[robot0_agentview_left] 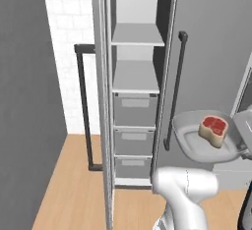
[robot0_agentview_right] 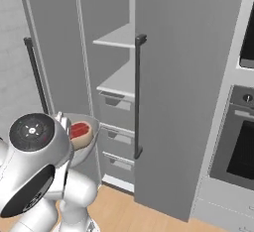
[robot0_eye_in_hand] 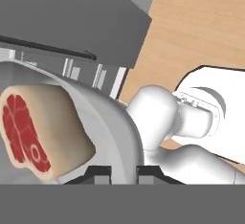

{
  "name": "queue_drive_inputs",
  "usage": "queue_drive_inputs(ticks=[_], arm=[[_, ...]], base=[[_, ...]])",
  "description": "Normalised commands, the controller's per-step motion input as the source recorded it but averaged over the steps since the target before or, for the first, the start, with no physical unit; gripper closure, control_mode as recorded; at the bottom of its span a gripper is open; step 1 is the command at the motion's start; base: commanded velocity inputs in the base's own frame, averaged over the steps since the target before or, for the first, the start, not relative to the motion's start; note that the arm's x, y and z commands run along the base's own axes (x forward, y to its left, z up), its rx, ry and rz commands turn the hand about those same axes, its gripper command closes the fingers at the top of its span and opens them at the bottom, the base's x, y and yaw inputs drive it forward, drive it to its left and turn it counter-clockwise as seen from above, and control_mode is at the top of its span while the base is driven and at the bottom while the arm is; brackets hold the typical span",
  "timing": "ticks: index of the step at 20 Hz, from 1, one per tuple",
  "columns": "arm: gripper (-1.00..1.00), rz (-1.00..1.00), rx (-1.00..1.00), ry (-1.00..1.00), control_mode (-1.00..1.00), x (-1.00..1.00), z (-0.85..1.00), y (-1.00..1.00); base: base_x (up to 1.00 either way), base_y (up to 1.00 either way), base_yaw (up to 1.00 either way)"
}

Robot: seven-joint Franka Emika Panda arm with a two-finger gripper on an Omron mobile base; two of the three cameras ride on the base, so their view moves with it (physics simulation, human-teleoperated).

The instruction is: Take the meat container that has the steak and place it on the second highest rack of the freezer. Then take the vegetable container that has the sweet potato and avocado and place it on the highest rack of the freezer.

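Observation:
The meat container (robot0_agentview_left: pixel 189 138), a shallow grey rounded dish, hangs in the air in front of the open freezer (robot0_agentview_left: pixel 135 101). The steak (robot0_agentview_left: pixel 213 128), red on top with a tan rim, lies in it. My gripper (robot0_eye_in_hand: pixel 123 173) is shut on the dish's rim (robot0_eye_in_hand: pixel 115 122), with the steak (robot0_eye_in_hand: pixel 40 129) close to the left of the fingertips. From the right base view, the meat container (robot0_agentview_right: pixel 88 144) and steak (robot0_agentview_right: pixel 79 130) sit low, left of the freezer door (robot0_agentview_right: pixel 183 92). The highest rack (robot0_agentview_left: pixel 138 35) and the second rack (robot0_agentview_left: pixel 135 76) are bare.
Grey drawers (robot0_agentview_left: pixel 135 108) stack below the racks. The open door's long black handle (robot0_agentview_left: pixel 175 91) stands just left of the dish. Another black handle (robot0_agentview_left: pixel 83 106) is by the white brick wall. An oven (robot0_agentview_right: pixel 238 146) is at the right. Below is wooden floor (robot0_agentview_left: pixel 74 189).

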Motion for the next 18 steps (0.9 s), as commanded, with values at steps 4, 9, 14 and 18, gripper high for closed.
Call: queue_drive_inputs(ticks=[4,9,14,18], arm=[[1.0,0.0,0.0,0.0,1.0,0.0,0.0,0.0],[1.0,0.0,0.0,0.0,1.0,0.0,0.0,0.0],[1.0,0.0,0.0,0.0,1.0,0.0,0.0,0.0],[1.0,0.0,0.0,0.0,1.0,0.0,0.0,0.0]], base=[[0.11,0.02,-0.27],[0.51,0.47,-0.19],[0.36,0.33,-0.17],[0.29,-0.01,-0.16]])
